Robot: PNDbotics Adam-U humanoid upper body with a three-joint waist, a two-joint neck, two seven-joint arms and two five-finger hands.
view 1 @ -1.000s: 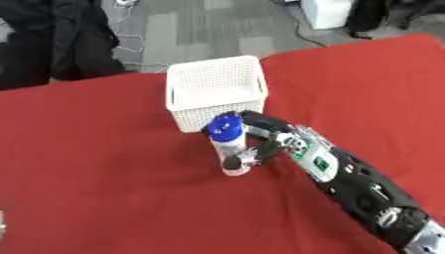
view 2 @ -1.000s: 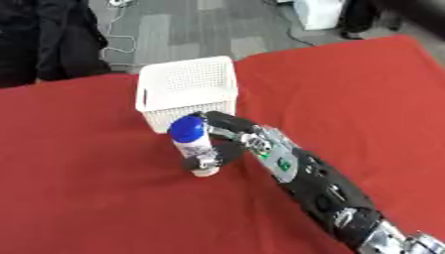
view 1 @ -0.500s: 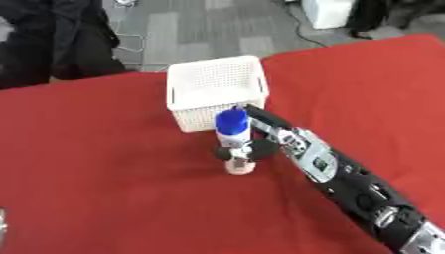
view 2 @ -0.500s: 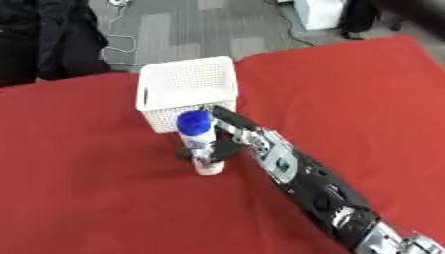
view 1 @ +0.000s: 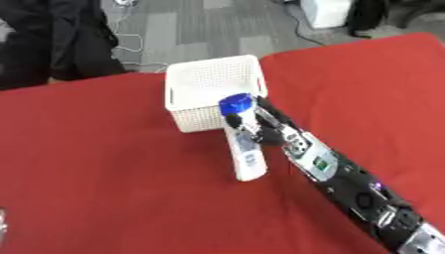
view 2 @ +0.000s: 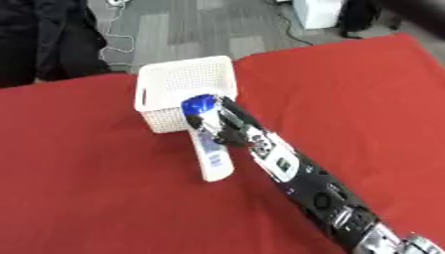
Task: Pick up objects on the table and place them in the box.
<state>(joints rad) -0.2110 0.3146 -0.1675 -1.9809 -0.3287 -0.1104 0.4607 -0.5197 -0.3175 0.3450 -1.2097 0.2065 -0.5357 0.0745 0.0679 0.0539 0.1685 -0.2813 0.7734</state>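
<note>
Here a white plastic bottle with a round blue cap (view 1: 243, 144) is held aloft in front of the near wall of the white perforated plastic box (view 1: 213, 85), tilted so that its cap leans toward the box rim and its base hangs over the red cloth-covered table (view 1: 104, 188). The robot's right hand (view 1: 271, 130) has its fingers curled round the bottle's upper part, just below the cap; the black and silver right arm (view 1: 347, 181) runs down to the lower right corner. The step in hand appears to be the carry: the bottle is off the table but not yet over the box opening. The next move probably calls for lifting the base above the rim, moving the bottle over the opening, and releasing it there. The contact between fingers and bottle is partly hidden by the bottle itself, and its label cannot be read. The left hand shows in neither view. No other loose object on the table can be made out.
</note>
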